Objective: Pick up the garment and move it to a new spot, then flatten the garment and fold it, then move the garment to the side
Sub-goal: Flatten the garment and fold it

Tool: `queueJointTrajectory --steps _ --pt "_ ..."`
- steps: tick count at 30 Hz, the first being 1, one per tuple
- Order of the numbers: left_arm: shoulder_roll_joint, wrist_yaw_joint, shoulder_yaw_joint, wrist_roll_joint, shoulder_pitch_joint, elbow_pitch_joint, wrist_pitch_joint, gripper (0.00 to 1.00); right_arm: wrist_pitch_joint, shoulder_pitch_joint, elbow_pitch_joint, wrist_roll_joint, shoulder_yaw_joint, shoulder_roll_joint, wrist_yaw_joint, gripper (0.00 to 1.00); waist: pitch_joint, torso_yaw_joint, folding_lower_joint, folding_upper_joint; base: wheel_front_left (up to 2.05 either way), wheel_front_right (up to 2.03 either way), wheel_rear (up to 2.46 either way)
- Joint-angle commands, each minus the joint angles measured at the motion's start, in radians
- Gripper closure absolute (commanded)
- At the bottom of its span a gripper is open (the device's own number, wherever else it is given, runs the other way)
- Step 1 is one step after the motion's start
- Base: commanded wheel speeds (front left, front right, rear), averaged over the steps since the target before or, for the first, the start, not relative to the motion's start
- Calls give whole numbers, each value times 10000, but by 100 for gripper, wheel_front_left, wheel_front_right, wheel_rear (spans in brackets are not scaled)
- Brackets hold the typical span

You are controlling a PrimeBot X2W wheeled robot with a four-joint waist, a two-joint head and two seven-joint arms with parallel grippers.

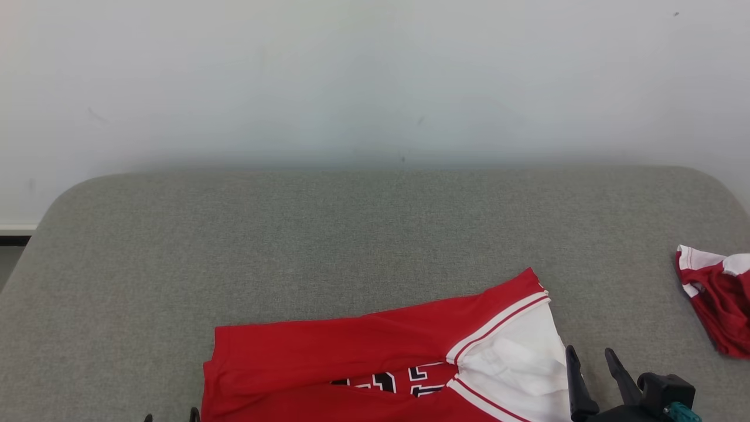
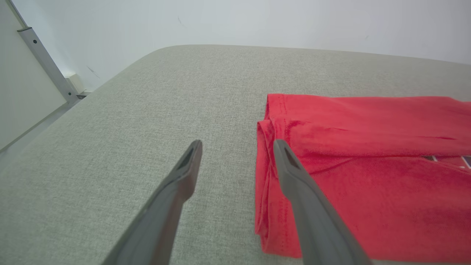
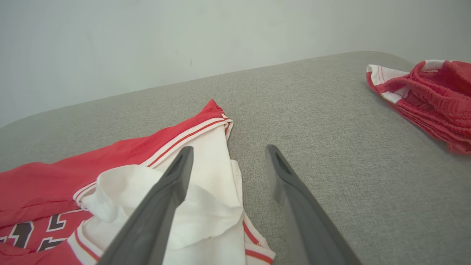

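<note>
I am in the folding step, I judge. The red jersey (image 1: pixel 351 346) lies on the near part of the grey tabletop (image 1: pixel 351 234), between my two arms. Its far long edge is already turned over toward me, so the black-and-white number peeks out below the flap, and its white sleeve panel is bunched at my right.

My left pincer (image 2: pixel 238 147) is released and holds nothing. One finger is over the bare tabletop and the other over the jersey's doubled hem edge, though I can't quite tell whether it touches the cloth. My right pincer (image 3: pixel 229 151) is also released and empty, straddling the edge of the white sleeve.

Next I probably need another fold. That means closing each pincer on its near corner through all layers, lifting both together, and carrying the cloth over evenly. The white sleeve looks loose and may slip out. A crumpled red-and-white garment (image 1: pixel 718 299) sits well apart at the far right, so I should keep clear of it.
</note>
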Motion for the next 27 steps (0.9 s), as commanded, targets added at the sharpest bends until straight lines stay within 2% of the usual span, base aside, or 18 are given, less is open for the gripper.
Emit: queueJointTrajectory --steps 1,9,17,27 --pt "-40 28 -72 131 175 -165 -28 0 -39 103 151 -60 16 60 -31 0 -63 86 0 0 0 0 0" --pt "-65 31 -288 223 452 -541 -28 0 -39 -18 674 -177 -76 78 -31 0 -4 288 0 0 0 0 0" --pt "-67 -13 -459 96 308 -542 -28 0 -40 -953 1715 -424 -67 -199 -31 0 392 514 0 0 0 0 0" --pt "-68 34 -656 24 121 -367 -28 0 382 -1876 3877 -559 -139 -131 -31 0 599 791 0 0 0 0 0"
